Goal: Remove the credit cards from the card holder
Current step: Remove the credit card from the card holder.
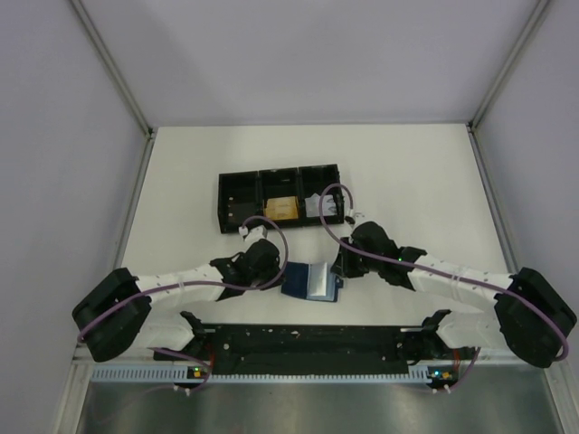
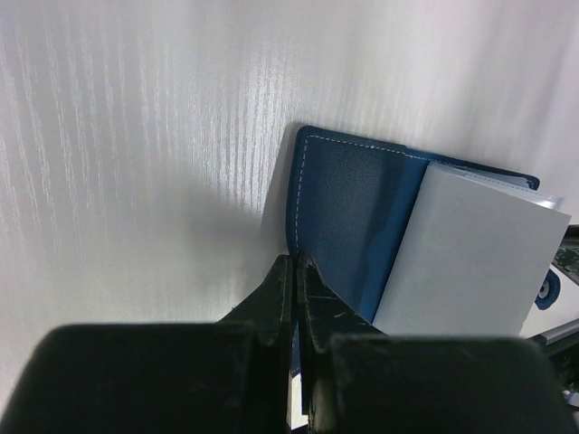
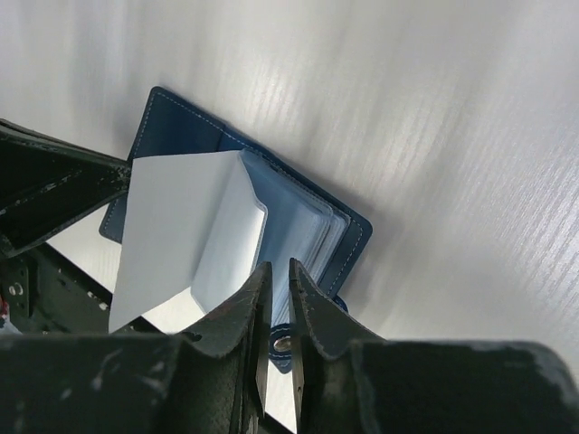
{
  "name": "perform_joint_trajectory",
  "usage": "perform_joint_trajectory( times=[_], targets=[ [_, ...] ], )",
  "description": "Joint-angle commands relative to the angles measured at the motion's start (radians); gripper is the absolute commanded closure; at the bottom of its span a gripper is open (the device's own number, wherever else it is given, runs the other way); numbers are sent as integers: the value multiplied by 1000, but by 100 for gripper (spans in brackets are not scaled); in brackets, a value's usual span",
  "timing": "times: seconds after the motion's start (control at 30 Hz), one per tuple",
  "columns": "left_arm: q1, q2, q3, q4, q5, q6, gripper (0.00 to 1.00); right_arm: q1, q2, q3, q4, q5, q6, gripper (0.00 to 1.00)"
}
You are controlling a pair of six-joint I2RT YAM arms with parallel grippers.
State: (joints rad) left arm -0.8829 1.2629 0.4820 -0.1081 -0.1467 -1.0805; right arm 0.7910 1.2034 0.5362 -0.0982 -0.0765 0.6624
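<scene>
The dark-blue card holder [image 1: 312, 280] lies open on the table between my two grippers. In the left wrist view, my left gripper [image 2: 297, 262] is shut at the outer left edge of the holder's left cover [image 2: 348, 208]. A pale grey-white leaf [image 2: 470, 253] stands up from the middle of the holder. In the right wrist view, my right gripper [image 3: 279, 268] is nearly shut over the edge of the pale blue sleeves [image 3: 294, 226], and the snap tab [image 3: 282, 344] shows in the gap. An orange-tan credit card [image 1: 282, 208] lies in the tray's middle compartment. No card shows inside the holder.
The black three-compartment tray [image 1: 222, 203] stands just behind the holder; its right compartment holds something pale. Both arms [image 1: 181, 289] [image 1: 452, 280] reach in from the sides. The black base rail [image 1: 308, 344] runs along the near edge.
</scene>
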Motion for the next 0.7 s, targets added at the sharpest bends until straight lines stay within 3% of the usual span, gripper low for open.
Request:
perform_joint_trajectory(
  times=[0.0, 0.4, 0.67],
  targets=[
    [1, -2, -13, 36, 2, -19, 100, 5, 31, 5, 25, 7, -15, 88],
    [1, 1, -23, 61, 16, -29, 100, 8, 58, 14, 118, -138, -24, 91],
    [1, -8, -39, 81, 21, -39, 97, 50, 160, 83, 201, -226, -18, 90]
  ],
)
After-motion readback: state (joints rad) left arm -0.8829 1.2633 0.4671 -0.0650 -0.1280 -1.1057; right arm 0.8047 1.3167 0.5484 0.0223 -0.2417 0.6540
